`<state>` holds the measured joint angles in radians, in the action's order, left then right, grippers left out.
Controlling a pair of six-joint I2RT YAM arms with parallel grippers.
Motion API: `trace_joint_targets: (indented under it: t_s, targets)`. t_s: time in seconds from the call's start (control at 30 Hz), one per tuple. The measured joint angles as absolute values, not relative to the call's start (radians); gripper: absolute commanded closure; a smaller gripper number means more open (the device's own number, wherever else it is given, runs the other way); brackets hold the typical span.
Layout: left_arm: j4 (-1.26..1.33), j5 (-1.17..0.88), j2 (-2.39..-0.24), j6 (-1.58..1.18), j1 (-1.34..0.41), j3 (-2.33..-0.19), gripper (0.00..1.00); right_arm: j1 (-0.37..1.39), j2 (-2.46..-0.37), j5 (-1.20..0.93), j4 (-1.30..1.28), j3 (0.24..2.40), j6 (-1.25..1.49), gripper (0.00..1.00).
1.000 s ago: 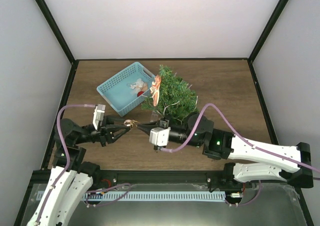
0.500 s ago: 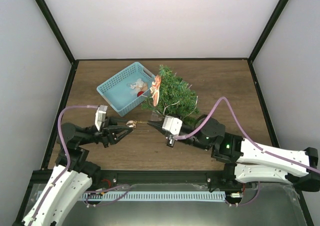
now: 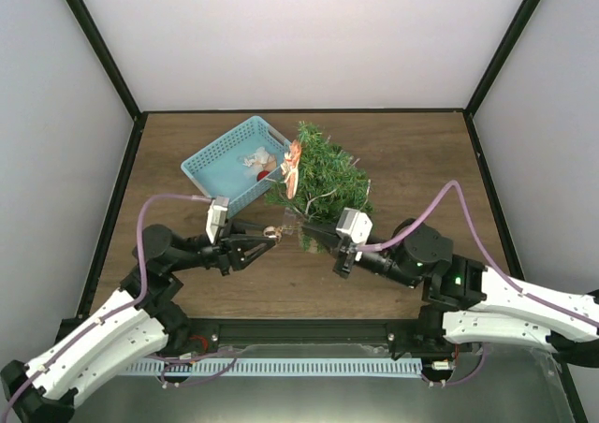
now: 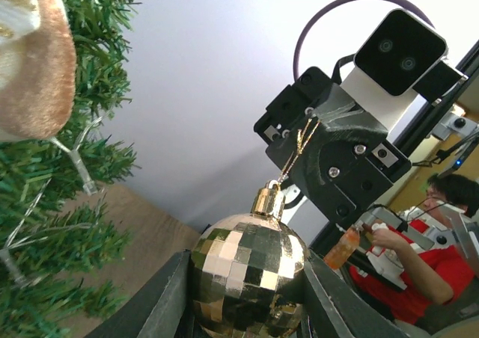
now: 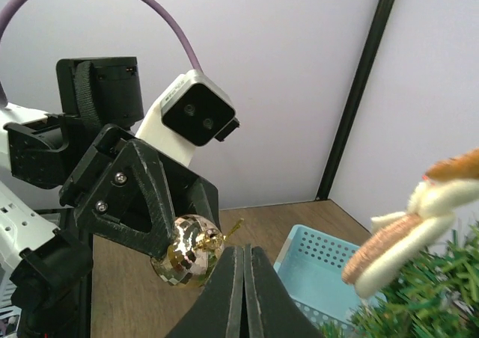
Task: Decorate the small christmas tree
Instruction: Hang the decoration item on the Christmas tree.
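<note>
The small christmas tree (image 3: 325, 174) stands at mid-table, right of the basket, with an orange-and-cream plush ornament (image 3: 292, 168) on its left side. My left gripper (image 3: 269, 235) is shut on a gold mirror-tile bauble (image 3: 271, 231), which sits between its two fingers (image 4: 174, 293) with the cap pointing right. The bauble's gold string (image 4: 293, 155) runs from the cap to my right gripper (image 3: 306, 225), whose jaws are pressed flat together on it. In the right wrist view the bauble (image 5: 187, 259) hangs just left of the shut fingertips. Tree branches (image 4: 52, 226) fill the left of the left wrist view.
A light-blue plastic basket (image 3: 208, 172) with a few ornaments inside sits left of the tree, behind the left gripper. Black frame posts and white walls close in the table. Both arms meet in front of the tree, near the table's middle.
Both grippers have shifted right and slightly away, toward the tree, keeping the bauble and its string stretched between them. The right arm has drawn back to the right.
</note>
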<state>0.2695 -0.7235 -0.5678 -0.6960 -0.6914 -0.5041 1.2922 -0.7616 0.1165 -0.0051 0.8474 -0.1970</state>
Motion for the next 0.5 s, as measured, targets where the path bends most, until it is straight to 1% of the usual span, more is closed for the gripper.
trace_joint_targets:
  t_s: [0.27,0.5]
  targets:
    - [0.331,-0.524,-0.708,-0.644,-0.859,-0.580,0.69,1.293,-0.676,0.191,-0.088,0.850,-0.167,0.99]
    - [0.339,-0.386,-0.893,-0.562,-0.980,-0.719,0.68,1.293,-0.683,0.277,-0.167,0.923,-0.165,0.99]
